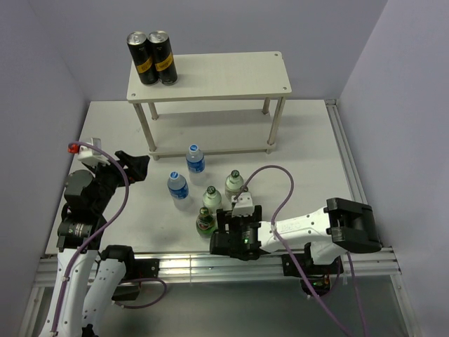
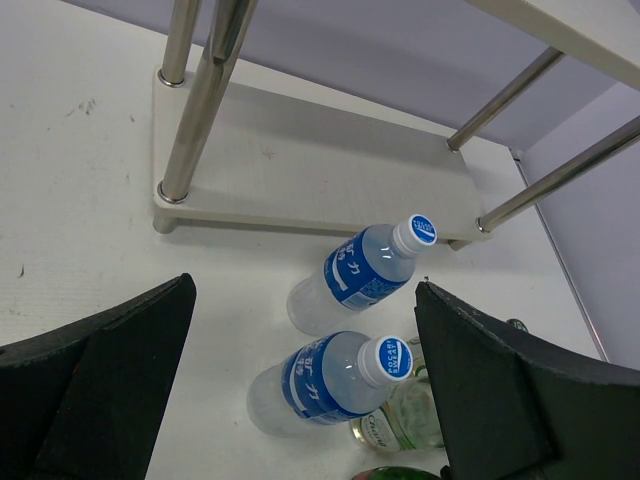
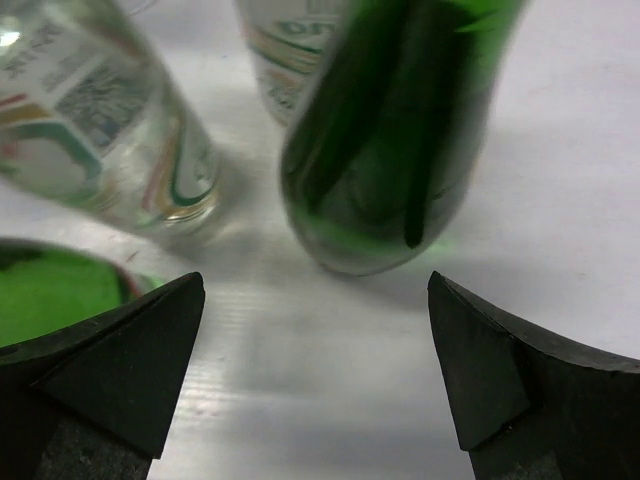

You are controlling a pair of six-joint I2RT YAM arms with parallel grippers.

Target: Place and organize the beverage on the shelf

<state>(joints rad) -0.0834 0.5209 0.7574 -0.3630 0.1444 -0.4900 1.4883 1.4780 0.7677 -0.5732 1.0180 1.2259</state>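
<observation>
Jaws stand apart on both arms, gripping nothing. Left arm bends high, left pincer (image 2: 305, 288) tilted down; ahead of it stand two blue-labelled bottles (image 2: 352, 275), the shelf (image 2: 320, 170) just beyond. Right arm lies low, folded leftward, right pincer (image 3: 315, 285) facing two green bottles (image 3: 390, 130) and two clear bottles (image 3: 120, 130). Two black cans (image 1: 153, 57) top the shelf.

We see a cream-white shelf (image 1: 210, 74) on a white table (image 1: 309, 140), with pale lavender walls (image 1: 393, 70) around it. The left can (image 1: 142, 60) and the right can (image 1: 164, 60) are black with yellow-gold labels. The far water bottle (image 2: 365, 265) and the near water bottle (image 2: 335, 375) are clear, with blue labels lettered in white and white caps printed in blue. Two clear bottles, the right one (image 1: 234, 182) and the left one (image 1: 211, 197), carry whitish labels with green. We find the green bottles (image 1: 205, 222) a deep, translucent green. The cable (image 1: 284, 182) is purple.
</observation>
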